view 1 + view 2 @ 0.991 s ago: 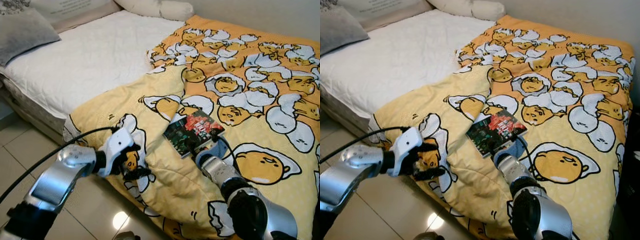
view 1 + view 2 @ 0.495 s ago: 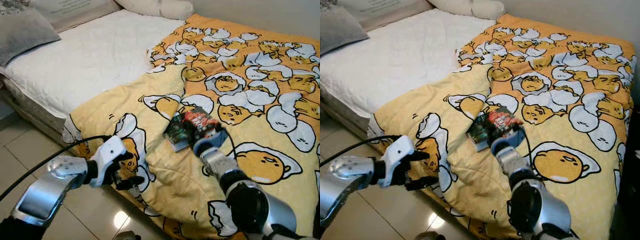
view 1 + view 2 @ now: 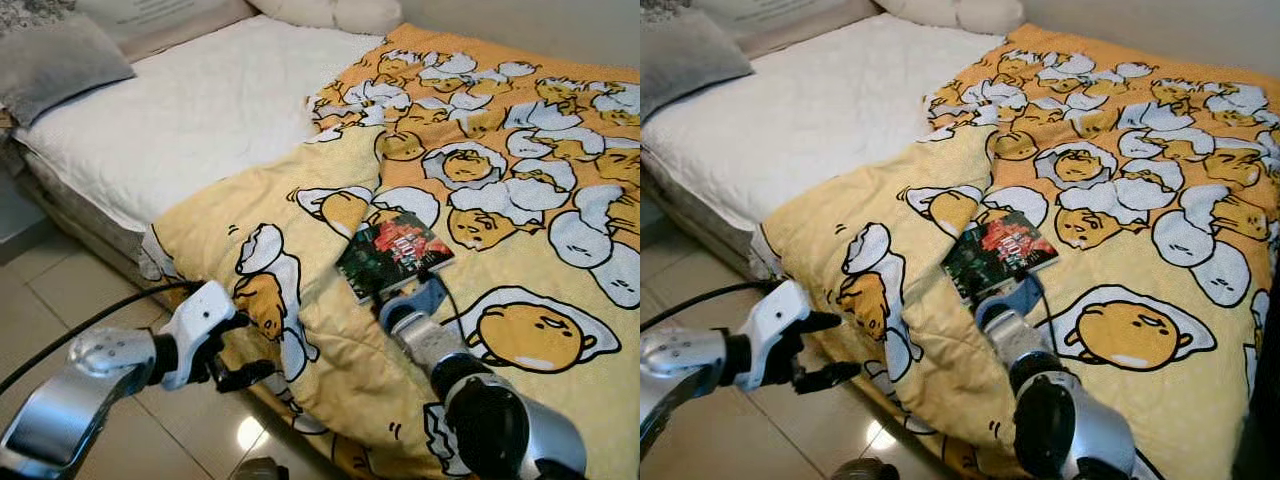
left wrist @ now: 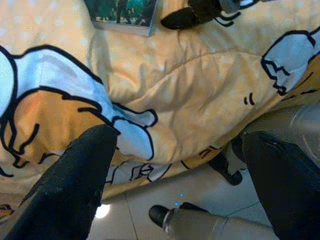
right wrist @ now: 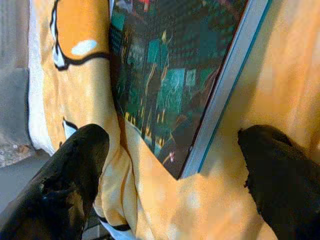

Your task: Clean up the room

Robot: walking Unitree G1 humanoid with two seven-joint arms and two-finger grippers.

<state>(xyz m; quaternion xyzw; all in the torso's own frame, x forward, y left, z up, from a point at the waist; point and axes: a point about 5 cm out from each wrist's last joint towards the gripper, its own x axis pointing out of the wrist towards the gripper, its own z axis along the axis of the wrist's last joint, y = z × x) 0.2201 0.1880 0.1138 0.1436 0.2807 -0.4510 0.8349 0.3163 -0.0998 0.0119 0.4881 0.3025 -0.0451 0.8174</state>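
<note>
Book (image 3: pixel 393 253) lies loose on the egg-print quilt (image 3: pixel 520 200), not yet collected. Right claw (image 3: pixel 407 299) gapes beside its near corner, gripping nothing. Left claw (image 3: pixel 243 350), spread and empty, hangs off the bed edge.

Even, bright indoor lighting. Glare spot on floor (image 3: pixel 250 433) below bed (image 3: pixel 200 120) edge. Soft shadows. Wrist views slightly blurred; near fingers (image 5: pixel 65 185) out of focus.

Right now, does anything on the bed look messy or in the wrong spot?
Yes. A book lies askew on the yellow egg-cartoon blanket, just beyond the open right gripper. The blanket is rumpled and pulled aside, so the white mattress is bare and one corner droops toward the floor.
</note>
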